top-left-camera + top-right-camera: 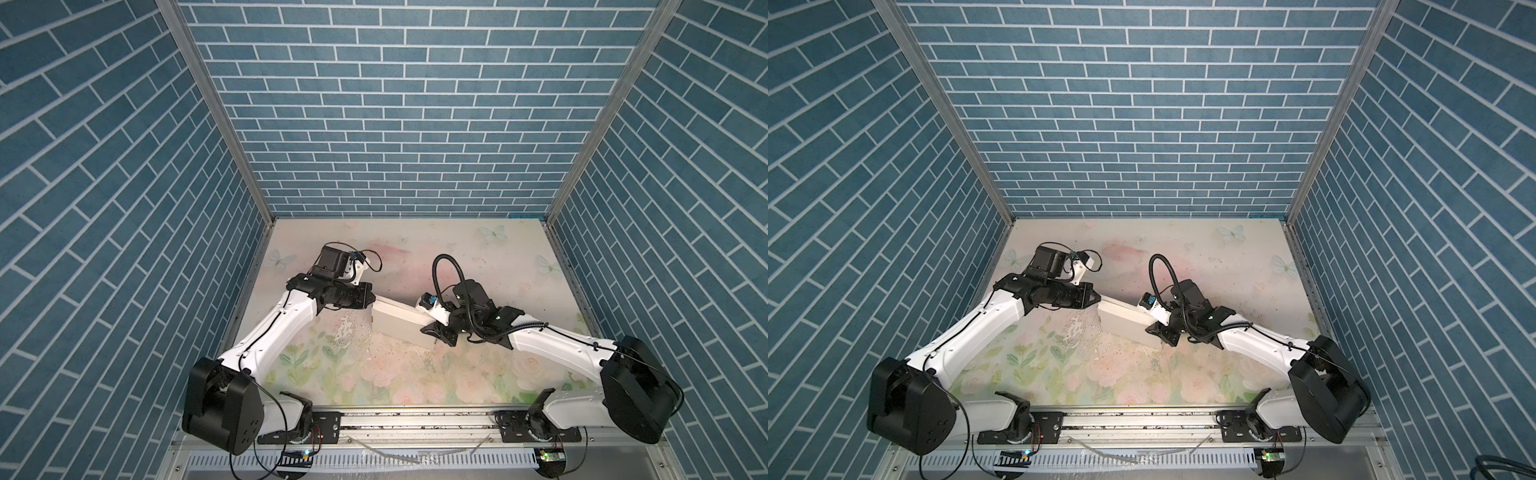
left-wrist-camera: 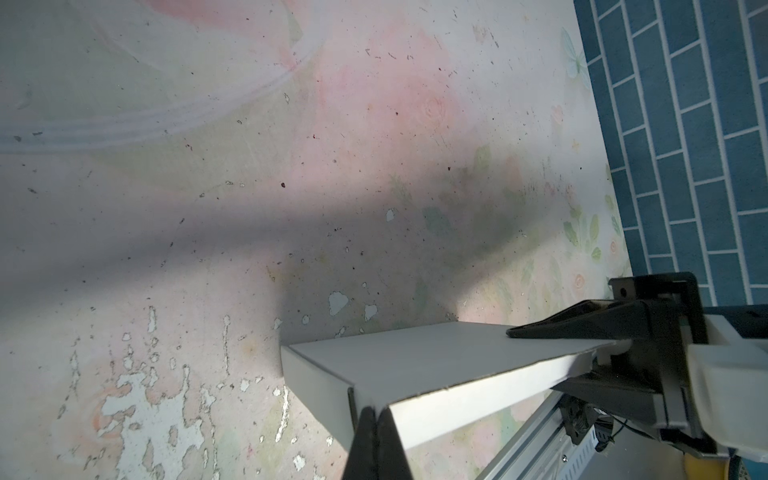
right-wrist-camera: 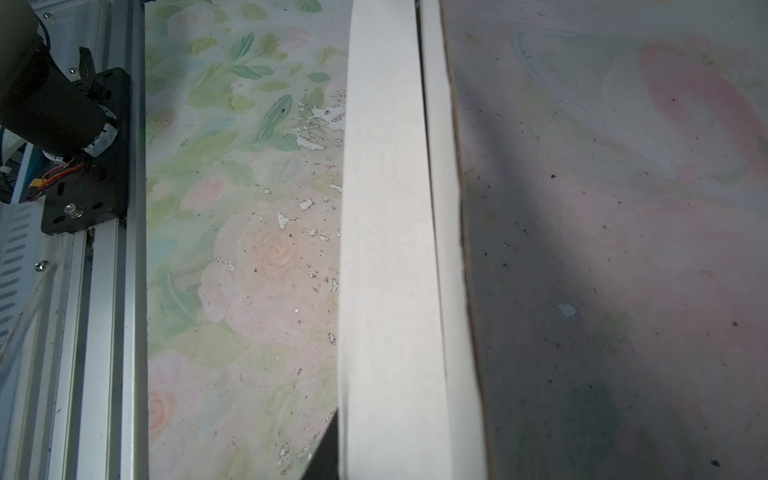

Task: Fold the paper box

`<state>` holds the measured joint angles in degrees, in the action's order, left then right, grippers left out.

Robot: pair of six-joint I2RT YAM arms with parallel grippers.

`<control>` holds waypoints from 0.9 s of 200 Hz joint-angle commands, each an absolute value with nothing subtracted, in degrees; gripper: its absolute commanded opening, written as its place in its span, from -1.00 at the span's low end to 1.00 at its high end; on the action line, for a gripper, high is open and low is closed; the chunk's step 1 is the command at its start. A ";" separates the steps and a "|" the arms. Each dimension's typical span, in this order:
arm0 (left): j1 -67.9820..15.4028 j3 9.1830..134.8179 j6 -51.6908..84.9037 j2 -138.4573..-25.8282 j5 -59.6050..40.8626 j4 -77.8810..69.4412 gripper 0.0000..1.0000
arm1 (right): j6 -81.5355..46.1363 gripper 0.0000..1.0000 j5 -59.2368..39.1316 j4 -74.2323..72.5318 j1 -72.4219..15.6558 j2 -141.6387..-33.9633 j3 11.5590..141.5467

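The shallow, plain white thin-cardboard paper box [image 1: 395,323] spanned between the two tools, low over the worn floral tabletop [image 1: 374,374]. The black right gripper [image 1: 436,332] was clamped over the box's end panel. The black left gripper [image 2: 374,419], its fingers together, touched the opposite corner with its tips. The step probably called for a firm right hold and gentle, square left pressure, since the thin walls could buckle.

Both top views are bright and sharp, lit from above, with the brick walls [image 1: 374,124] splaying out at the edges. Wrist views are dimmer: broad soft shadows cross the surface [image 2: 374,216], and the close-up paper box [image 3: 386,249] is blurry.
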<state>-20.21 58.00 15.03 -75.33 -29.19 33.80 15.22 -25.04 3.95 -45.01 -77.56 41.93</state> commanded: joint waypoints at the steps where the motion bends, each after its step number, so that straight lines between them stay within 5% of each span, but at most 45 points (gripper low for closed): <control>1: -20.87 55.68 14.85 -73.86 -28.78 32.59 -0.99 | 14.68 -0.50 -24.37 4.32 -45.38 -77.52 40.61; 180: -23.13 40.17 18.99 -65.49 -19.47 16.57 -0.98 | 13.25 -0.59 -23.03 4.04 -45.64 -77.87 41.48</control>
